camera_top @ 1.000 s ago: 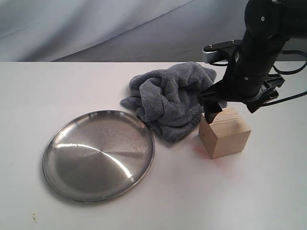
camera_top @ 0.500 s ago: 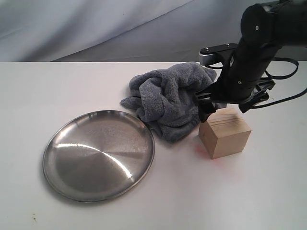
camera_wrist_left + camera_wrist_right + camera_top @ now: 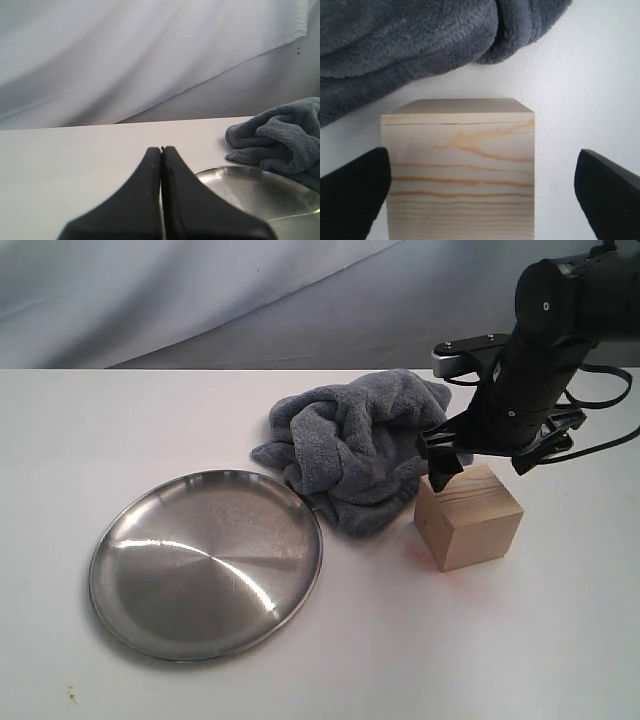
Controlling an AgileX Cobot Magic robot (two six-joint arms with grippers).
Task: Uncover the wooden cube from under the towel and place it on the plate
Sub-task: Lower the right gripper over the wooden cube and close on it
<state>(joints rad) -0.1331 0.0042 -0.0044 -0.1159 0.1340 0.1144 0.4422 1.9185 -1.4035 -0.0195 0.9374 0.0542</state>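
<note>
Nearest the exterior camera, the plate is lying flat and bare on the white bench, toward the left. Farther back and to the right, the wooden cube is standing uncovered on the bench, well apart from the plate, with one lower corner just beside the towel. The towel is sitting crumpled in a heap between them, its near edge touching or overhanging the plate's far rim. The right claw is hanging directly over the cube with its fingers spread apart. In the right wrist view one finger is lying close against one side of the cube, while the other finger is standing clear, bare bench showing between it and the block. The left claw, seen only by its own wrist camera, is resting with its fingers pressed together, holding nothing, the plate's rim and the towel lying beyond it. A pale draped backdrop is closing the scene behind.
</note>
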